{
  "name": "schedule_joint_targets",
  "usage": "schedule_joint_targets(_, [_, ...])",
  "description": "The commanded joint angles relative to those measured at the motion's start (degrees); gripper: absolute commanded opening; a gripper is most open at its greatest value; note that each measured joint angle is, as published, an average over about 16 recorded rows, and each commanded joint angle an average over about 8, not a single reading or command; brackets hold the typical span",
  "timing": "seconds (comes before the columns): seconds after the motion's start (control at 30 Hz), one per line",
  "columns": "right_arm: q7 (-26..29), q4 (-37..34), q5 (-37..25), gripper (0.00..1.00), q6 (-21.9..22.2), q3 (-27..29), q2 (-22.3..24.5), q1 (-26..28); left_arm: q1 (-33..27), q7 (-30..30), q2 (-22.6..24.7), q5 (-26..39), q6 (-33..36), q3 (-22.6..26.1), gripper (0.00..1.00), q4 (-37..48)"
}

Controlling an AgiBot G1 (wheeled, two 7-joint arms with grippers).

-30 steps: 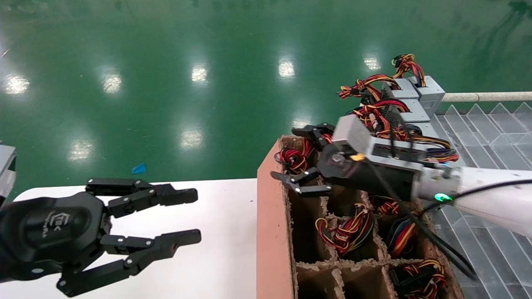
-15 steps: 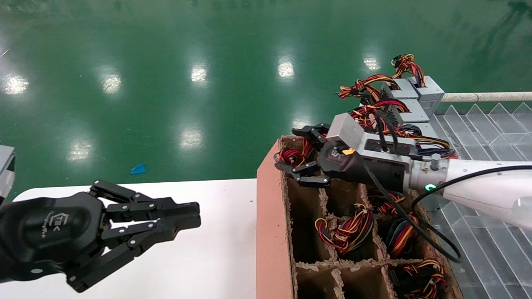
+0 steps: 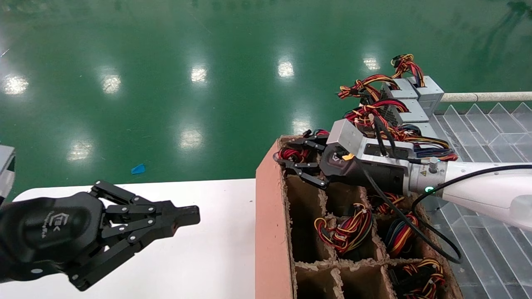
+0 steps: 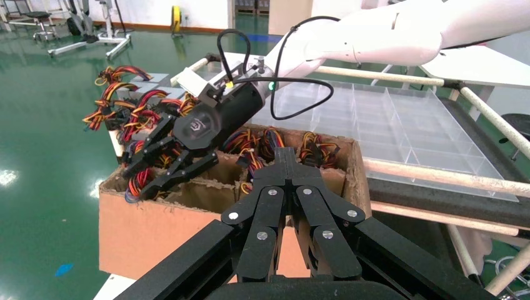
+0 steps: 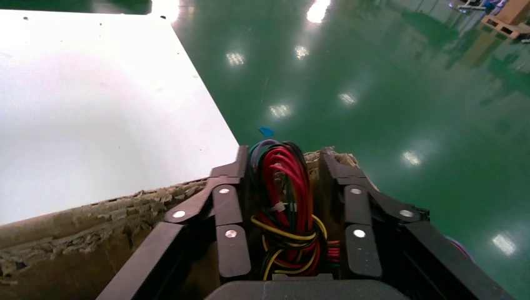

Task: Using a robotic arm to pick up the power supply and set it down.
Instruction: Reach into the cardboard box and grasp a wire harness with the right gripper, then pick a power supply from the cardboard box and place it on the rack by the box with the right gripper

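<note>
Right end effector [image 3: 300, 162] at the far-left cell of the cardboard crate [image 3: 270, 216], centre-right of the head view, fingers apart and bracketing a looped wire bundle [image 5: 284, 206]. Power supply [image 3: 297, 155] directly ahead between those fingers, sunk in the cell, metal body hidden. Wire loop running along the reach. Left end effector [image 3: 183, 216] lower left over the table [image 3: 216, 249], pinched together on nothing, well apart from the crate.

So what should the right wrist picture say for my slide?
Right gripper straddling a red, yellow and black wire bundle at the cardboard box edge.
</note>
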Motion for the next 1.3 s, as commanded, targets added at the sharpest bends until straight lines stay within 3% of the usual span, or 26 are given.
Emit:
schedule_joint_targets(0.03, [-0.61, -0.79, -0.23, 0.00, -0.22, -0.14, -0.13, 0.35, 0.00, 0.00, 0.00, 0.00, 0.00, 0.00, 0.00, 0.00])
schedule_joint_targets(0.67, [-4.50, -0.69, -2.01, 0.00, -3.14, -1.23, 1.05, 2.84, 0.00, 0.00, 0.00, 0.00, 0.00, 0.00, 0.00, 0.00])
schedule_joint_targets(1.0, [-7.38, 8.42, 1.70, 0.00, -6.28, 1.60, 5.47, 3.23, 0.00, 0.00, 0.00, 0.00, 0.00, 0.00, 0.00, 0.00])
schedule_joint_targets(1.3, [-8.65, 19.89, 6.81, 0.00, -4.58, 6.36, 10.13, 2.74, 0.00, 0.00, 0.00, 0.00, 0.00, 0.00, 0.00, 0.00])
